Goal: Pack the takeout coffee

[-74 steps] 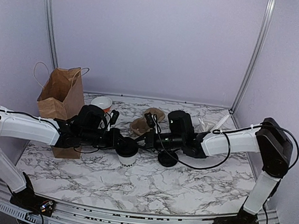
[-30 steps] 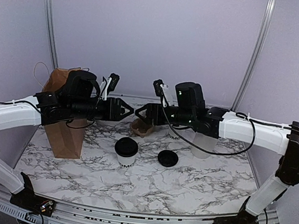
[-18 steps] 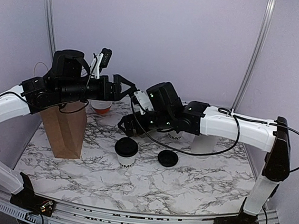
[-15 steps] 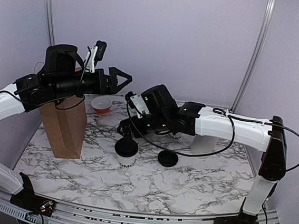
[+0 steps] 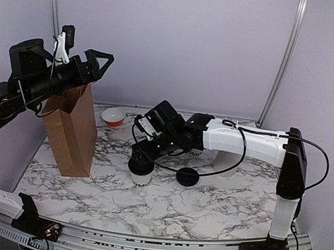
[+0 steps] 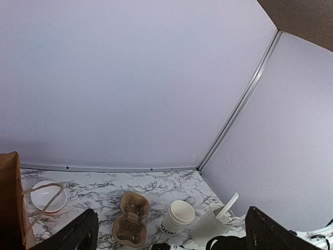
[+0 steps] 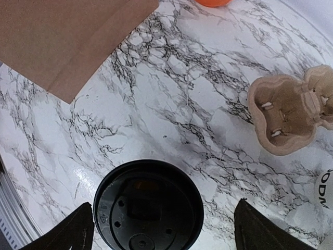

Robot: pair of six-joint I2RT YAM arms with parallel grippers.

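- Cup (image 5: 140, 173) is straddled by the right gripper (image 7: 164, 229), jaws spread, nothing pinched.
- Left gripper (image 5: 100, 61) is held spread too, up above the bag (image 5: 72, 130) left of the cup.
- Loose lid (image 5: 187, 176) is parked just right of the cup.

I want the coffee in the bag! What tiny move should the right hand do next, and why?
Probably lower the right hand slightly and close on the coffee cup. Its open fingers hang above the black lid, one each side, holding nothing; the paper bag stands upright nearby.
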